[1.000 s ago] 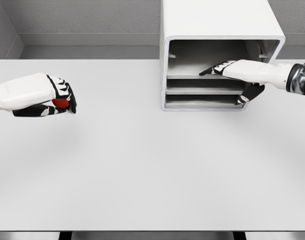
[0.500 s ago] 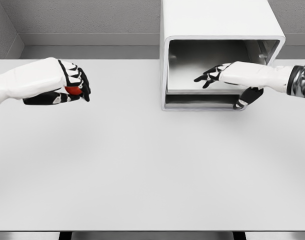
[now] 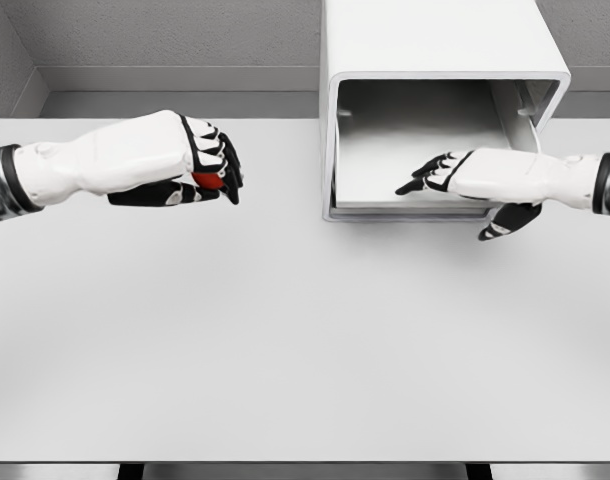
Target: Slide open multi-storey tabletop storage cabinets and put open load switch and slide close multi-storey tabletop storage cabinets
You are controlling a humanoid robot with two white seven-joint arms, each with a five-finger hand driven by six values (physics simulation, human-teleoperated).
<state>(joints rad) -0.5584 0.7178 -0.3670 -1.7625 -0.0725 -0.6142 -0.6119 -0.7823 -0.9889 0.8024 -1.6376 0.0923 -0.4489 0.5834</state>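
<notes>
Since the earlier frames, the left hand (image 3: pixel 190 165) has travelled rightward over the desk (image 3: pixel 285 340) toward the storage cabinet (image 3: pixel 435 60), and the right hand (image 3: pixel 465 180) has drawn the top drawer (image 3: pixel 405 150) forward until it covers the lower tiers. Left hand: fingers curled tight around the load switch (image 3: pixel 209 180), of which only a small red patch shows between the black fingertips; it is carried above the desk, near but left of the cabinet. Right hand: fingers extended flat onto the drawer floor, thumb hooked beneath the front lip, so it pinches the drawer edge rather than enclosing anything. The switch is judged small, rigid and light, probably smooth plastic; a full-fist hold suits it, and release should come low over the drawer floor so it does not bounce or roll. The drawer looks stiff and free-sliding; its front lip is the natural place to hold.
</notes>
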